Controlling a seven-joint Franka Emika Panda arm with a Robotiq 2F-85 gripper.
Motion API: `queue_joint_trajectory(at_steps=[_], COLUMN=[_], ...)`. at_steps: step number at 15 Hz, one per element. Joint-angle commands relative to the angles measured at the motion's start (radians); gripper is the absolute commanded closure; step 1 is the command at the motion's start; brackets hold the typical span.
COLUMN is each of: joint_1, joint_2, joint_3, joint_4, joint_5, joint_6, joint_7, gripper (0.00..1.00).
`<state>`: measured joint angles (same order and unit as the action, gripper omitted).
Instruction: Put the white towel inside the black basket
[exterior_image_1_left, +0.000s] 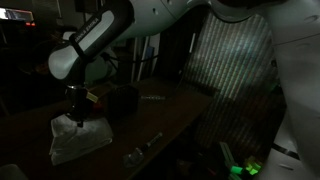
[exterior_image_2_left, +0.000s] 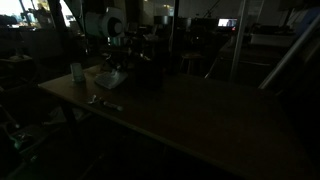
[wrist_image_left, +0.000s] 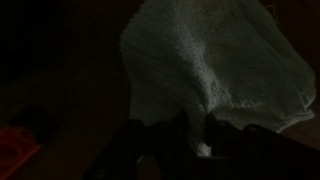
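Across an exterior view, a long dark wooden table (exterior_image_1_left: 175, 114). At lower left on it, a rumpled white-grey cloth towel (exterior_image_1_left: 80, 140), outside the small boxy black basket (exterior_image_1_left: 122, 100) just upper right. Clamped shut on the towel's peak, the dark two-fingered gripper (exterior_image_1_left: 78, 120).

- White towel (wrist_image_left: 215, 60) fills the upper right; rumpled, weave visible.
- Gripper (wrist_image_left: 197, 138) comes in from the bottom edge, dark; jaws close together, with a narrow fold of the towel pinched between them.
- Small red object (wrist_image_left: 15, 150) at the lower left edge, well apart from the towel.
- Worktop (wrist_image_left: 60, 70) very dark.
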<state>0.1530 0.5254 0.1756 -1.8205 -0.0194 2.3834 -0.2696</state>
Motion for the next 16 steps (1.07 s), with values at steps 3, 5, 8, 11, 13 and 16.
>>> queue_joint_trajectory(at_steps=[3,5,8,11,13,16], joint_1=[-0.013,-0.017,-0.037,-0.070,-0.102,-0.139], joint_2=[-0.254,-0.341,-0.457,-0.525,-0.530,-0.494], joint_3=[-0.007,-0.029,-0.080,-0.128,-0.157,-0.182], joint_4=[-0.152,-0.186,-0.218,-0.220,-0.194,-0.148], joint_5=[0.044,0.024,-0.038,-0.139,-0.224,-0.318], joint_6=[-0.001,-0.003,-0.020,-0.027,-0.011,-0.010], joint_7=[0.123,0.175,0.223,0.274,0.302,0.302], gripper=[0.96,0.96,0.96,0.96,0.96,0.96])
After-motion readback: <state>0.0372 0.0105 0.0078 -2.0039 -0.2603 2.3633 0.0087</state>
